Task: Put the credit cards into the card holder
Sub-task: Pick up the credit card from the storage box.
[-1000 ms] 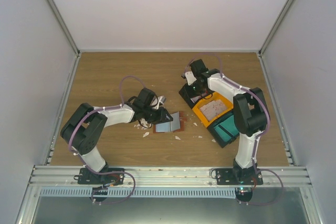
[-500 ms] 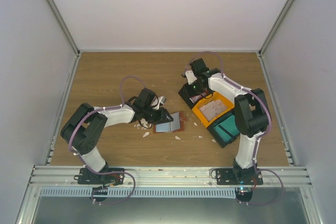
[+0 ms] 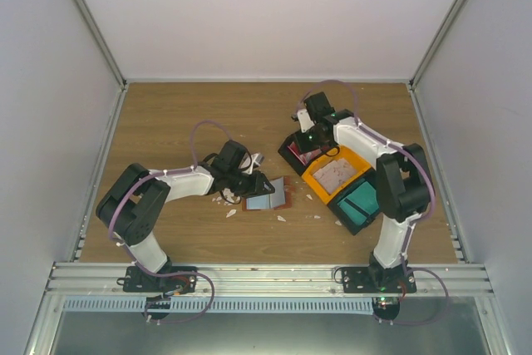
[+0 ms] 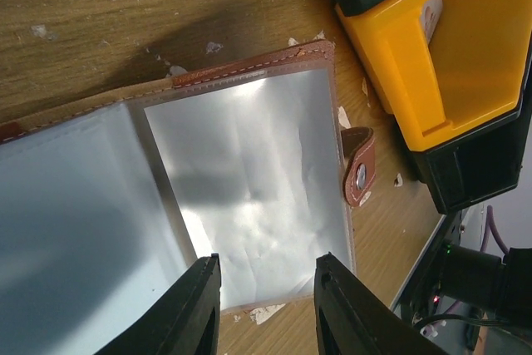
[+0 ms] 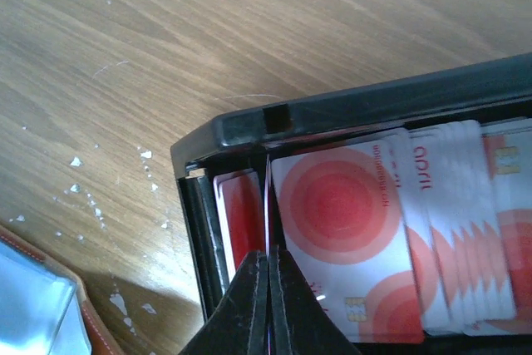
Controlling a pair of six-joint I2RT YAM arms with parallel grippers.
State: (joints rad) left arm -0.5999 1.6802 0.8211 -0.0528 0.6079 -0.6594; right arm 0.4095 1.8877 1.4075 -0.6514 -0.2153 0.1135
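two arms: each one has its own job right now.
left gripper (image 4: 264, 268): its fingers stand apart with nothing between them, low over one edge of the holder. i think it waits there to keep the holder flat and open. i cannot tell if it presses on the page.
reddish-brown leather card holder (image 4: 249, 164): it lies open near the middle of the brown wooden table (image 3: 166, 122), a bit toward the near edge. its shiny pale pages face up so a card can slide in. i see no card in it.
right gripper (image 5: 268, 259): its fingers are squeezed tight together, and one card (image 5: 267, 205) seems pinched by its thin edge between them.
red-and-white flat plastic credit cards (image 5: 349, 205): they lie fanned in the small black plastic bin (image 5: 332, 110), toward the far right part of the table.
yellow plastic bin (image 4: 465, 47): it sits just beside the black one and has pale cards in it.
small white torn scraps (image 3: 231, 213): they lie around the holder and are not cards.
step now: grabbing a card from the bin, i think.
next: the card must come up clean, with no second card stuck to it.
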